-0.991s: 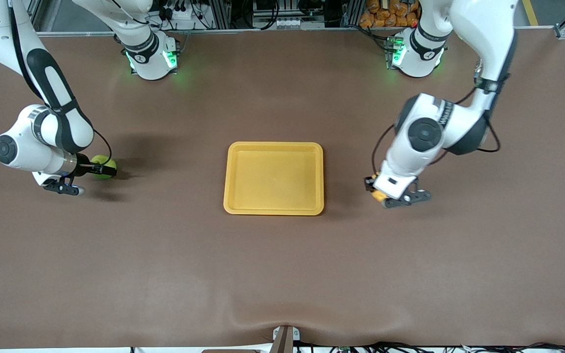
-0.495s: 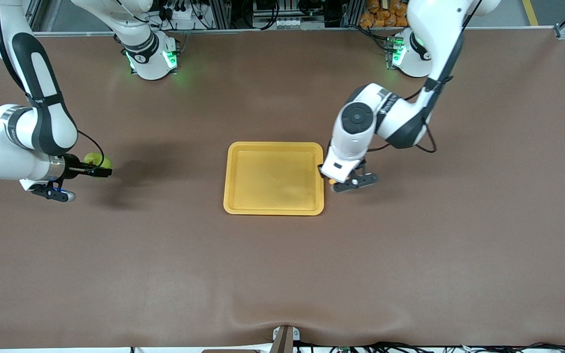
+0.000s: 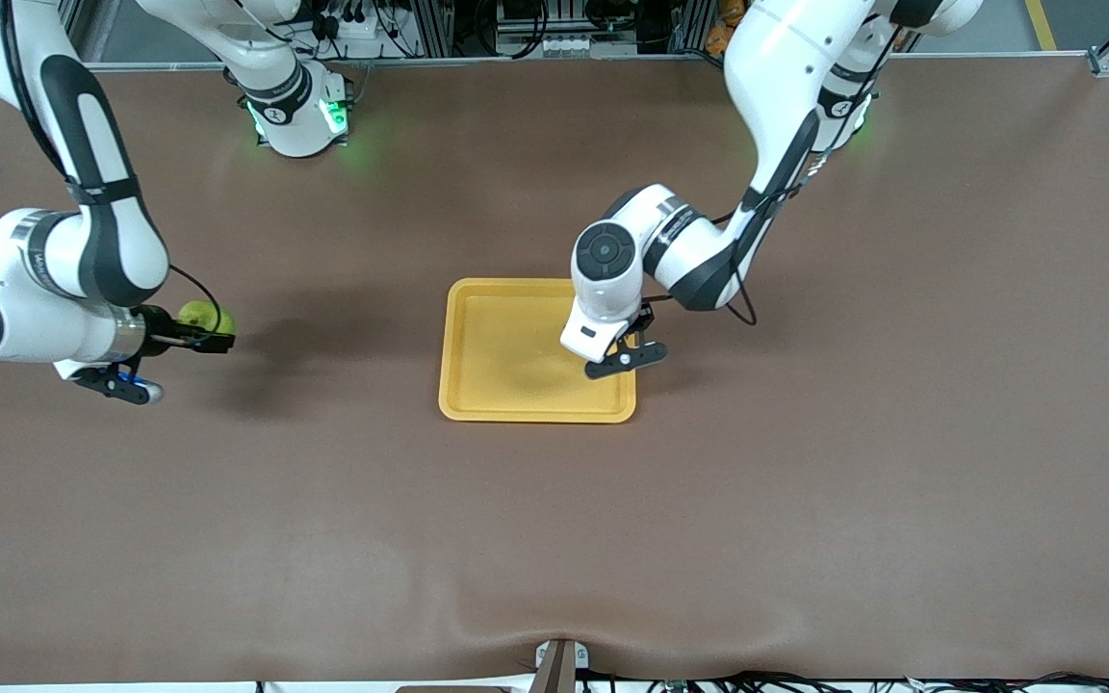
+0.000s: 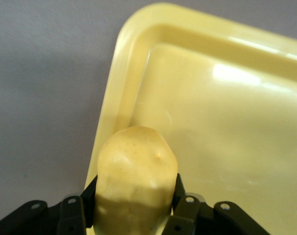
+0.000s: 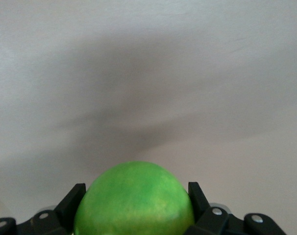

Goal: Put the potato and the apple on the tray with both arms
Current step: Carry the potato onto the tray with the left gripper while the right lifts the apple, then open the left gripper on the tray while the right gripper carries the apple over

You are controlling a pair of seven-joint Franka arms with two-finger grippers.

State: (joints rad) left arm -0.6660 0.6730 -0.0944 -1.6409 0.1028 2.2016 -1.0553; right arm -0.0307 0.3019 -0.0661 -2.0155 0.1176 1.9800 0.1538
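Bumpy oblong potato [image 4: 135, 181] over tray [image 4: 227, 122]

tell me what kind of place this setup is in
Most likely a robotics lab or test cell, not a home. Two white jointed arms are bolted to a bare brown-covered table, aluminium framing and cables run along its edge by the bases, and the only props are a flat yellow-orange plastic tray, a green apple and a potato.

Brown table [image 3: 805, 500]; yellow tray [image 3: 497, 385] flat at centre.
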